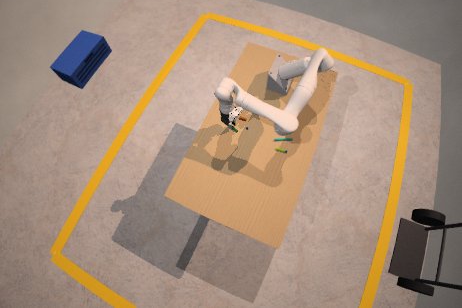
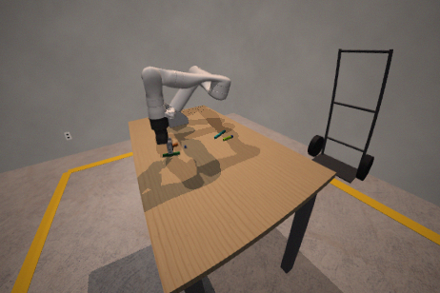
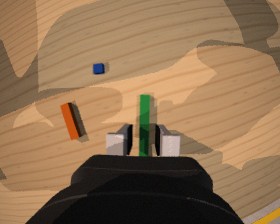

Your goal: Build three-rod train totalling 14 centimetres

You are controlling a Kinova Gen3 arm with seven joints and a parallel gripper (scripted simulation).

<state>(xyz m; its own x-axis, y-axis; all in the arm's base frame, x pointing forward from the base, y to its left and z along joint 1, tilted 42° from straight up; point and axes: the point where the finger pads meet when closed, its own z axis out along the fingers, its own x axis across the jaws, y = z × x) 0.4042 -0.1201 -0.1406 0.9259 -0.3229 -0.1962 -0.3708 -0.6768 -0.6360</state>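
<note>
A green rod lies flat on the wooden table. It also shows in the top view and the exterior view. My gripper is low over its near end and open, with one finger on each side of the rod and a narrow dark gap on each side. An orange rod lies to the left of the gripper. A small blue rod lies farther ahead. A turquoise rod and a lime rod lie apart on the right side of the table.
The arm's base stands at the far end of the table. A yellow floor line runs round the table. A blue crate and a hand truck stand on the floor, away from the table.
</note>
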